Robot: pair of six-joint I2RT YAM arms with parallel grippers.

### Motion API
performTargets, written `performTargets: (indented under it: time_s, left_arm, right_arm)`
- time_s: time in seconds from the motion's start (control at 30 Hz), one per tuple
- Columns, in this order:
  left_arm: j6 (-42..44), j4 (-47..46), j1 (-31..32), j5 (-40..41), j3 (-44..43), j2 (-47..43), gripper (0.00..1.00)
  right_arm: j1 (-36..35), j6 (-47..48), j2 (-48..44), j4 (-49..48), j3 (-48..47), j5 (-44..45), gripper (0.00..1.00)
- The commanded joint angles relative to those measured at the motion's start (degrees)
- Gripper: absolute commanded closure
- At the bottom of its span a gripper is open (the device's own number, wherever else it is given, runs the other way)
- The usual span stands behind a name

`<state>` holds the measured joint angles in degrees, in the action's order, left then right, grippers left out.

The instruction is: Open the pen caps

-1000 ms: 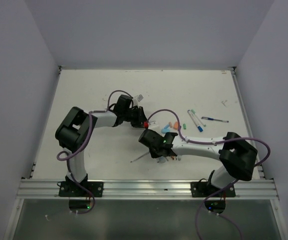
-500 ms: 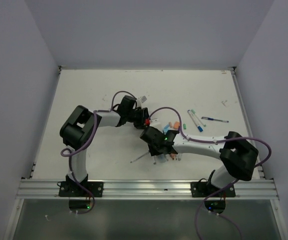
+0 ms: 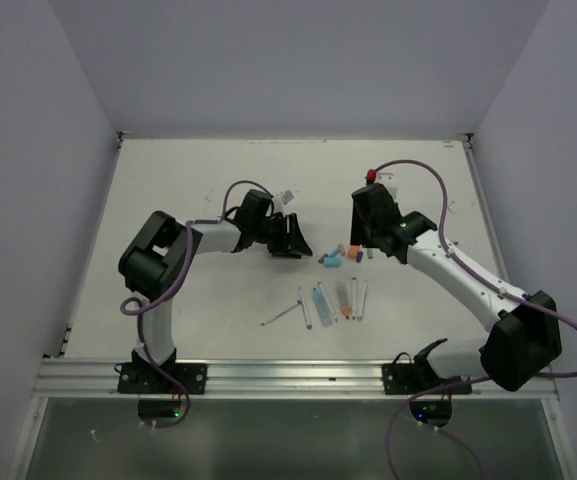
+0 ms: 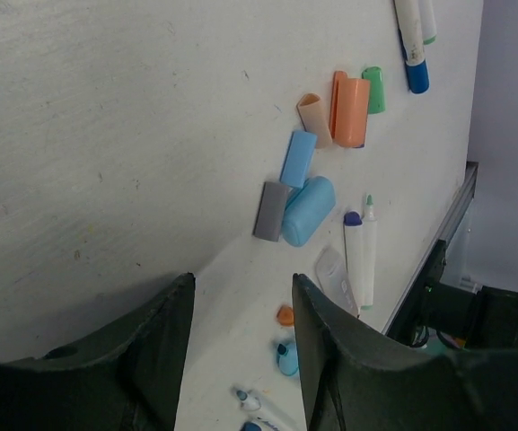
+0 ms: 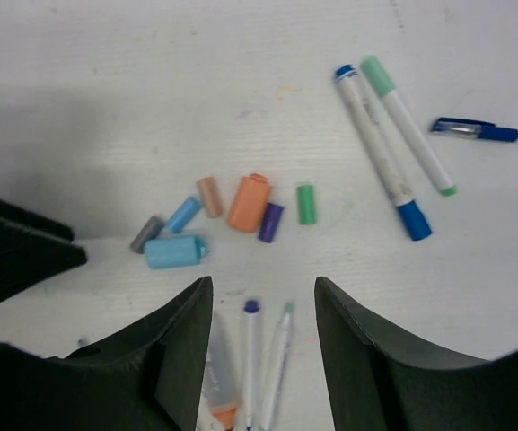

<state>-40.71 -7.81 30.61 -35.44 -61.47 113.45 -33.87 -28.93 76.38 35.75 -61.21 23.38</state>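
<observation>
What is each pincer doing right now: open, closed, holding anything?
The left pincer is open, with nothing between its fingers.
The right pincer is open, with nothing between its fingers.

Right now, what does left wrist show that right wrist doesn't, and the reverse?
Left wrist only: the table's grey metal edge rail with dark robot hardware beyond it, and a small light blue rounded piece near its own fingers.

Right wrist only: the blue ballpoint pen.

Both: the loose cluster of plastic caps, including the large orange cap, large light blue cap, small green cap and small grey cap; also the white pen with a dark blue cap, though left wrist catches only its capped end.
</observation>
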Motion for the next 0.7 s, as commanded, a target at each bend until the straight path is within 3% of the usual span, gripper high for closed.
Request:
performTargets:
  time_s: [0.0, 0.23, 0.33, 0.67]
  left_arm:
    - [0.9, -1.14, -0.81, 0.72, 1.7, -5.68, 0.49]
    - [-0.51, -3.96, -1.08, 1.26, 9.26, -16.49, 0.48]
    - [0.01, -3.52, -1.08, 0.2, 13.11, -22.8, 0.47]
    - [0.01, -4.23, -1.08, -1.39, 18.84, -28.72, 0.46]
  right_arm:
    - [4.94, 5.27, 1.31, 4.33, -1.89, 2.46, 0.46]
    - [15.13, 9.15, 7.72, 1.09, -1.63, -3.32, 0.36]
    - [16.2, 11.42, 12.19, -2.86, -1.46, -5.09, 0.36]
    - [17.43, 12.93, 20.03, -6.21, -3.39, -7.29, 0.4]
